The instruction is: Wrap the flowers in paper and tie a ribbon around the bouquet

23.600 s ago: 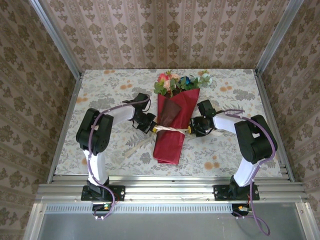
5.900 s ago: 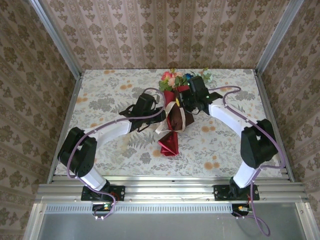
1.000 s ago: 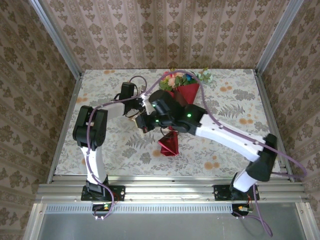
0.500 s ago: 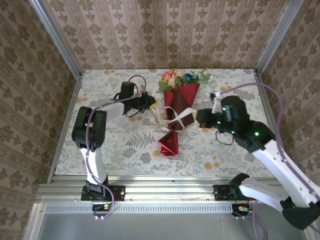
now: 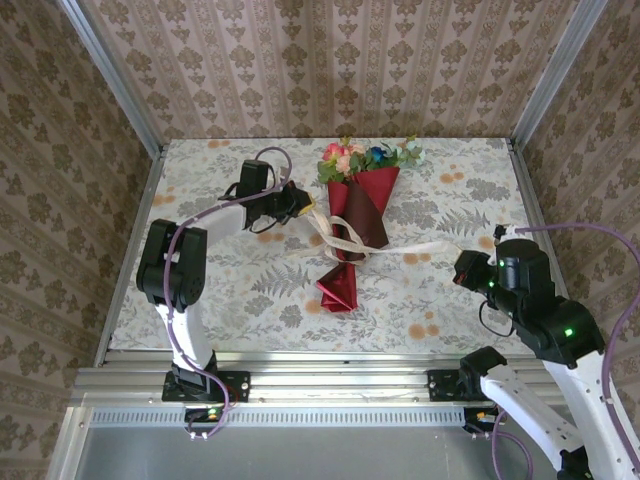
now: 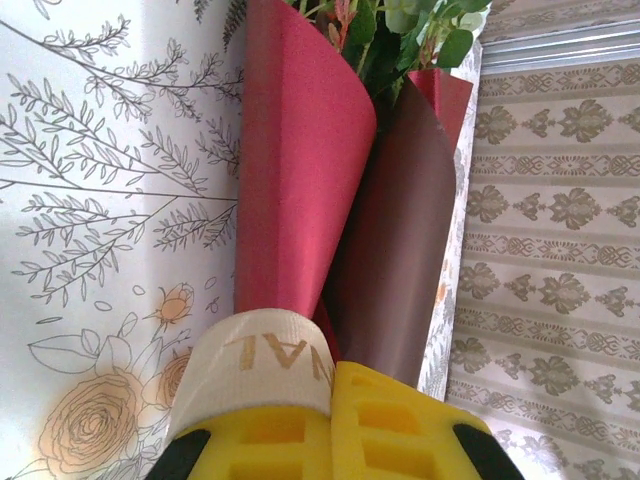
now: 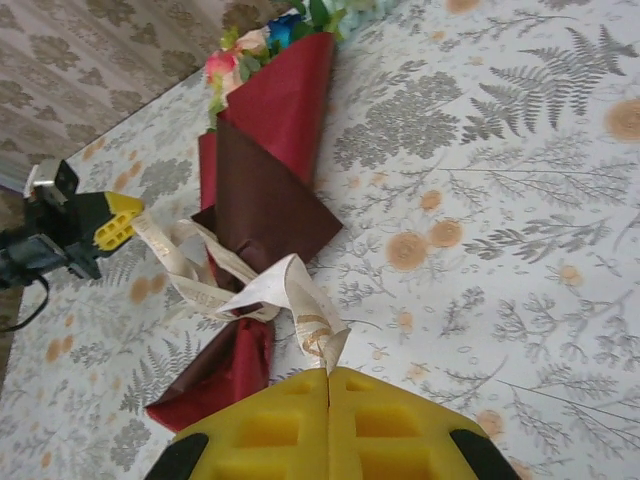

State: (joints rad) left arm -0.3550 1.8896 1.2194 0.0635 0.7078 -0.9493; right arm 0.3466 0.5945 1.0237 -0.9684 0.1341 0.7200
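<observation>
Top external view showed the bouquet lying on the floral tablecloth between the two claws, nearer the left one. Its flowers pointed away from both arms' bases and its narrow tail toward them. The paper showed a crimson face along the edges and a maroon fold across the middle. The ribbon crossed the cone at its waist, where it was looped and bunched. One strand ran to the left gripper just beside the cone's left edge. The other stretched out flat over the cloth to the right gripper, which was well apart from the bouquet on its right. From the left wrist, the yellow pads were pressed together on the printed ribbon end, which curled over one pad and hid the lower part of the cone directly ahead. From the right wrist, the yellow pads met with no gap, the ribbon end pinched in their seam, and the bouquet lay ahead and to the left of those fingers. A purple cable arched above the left arm's wrist, and patterned walls enclosed the table beyond the blooms.
</observation>
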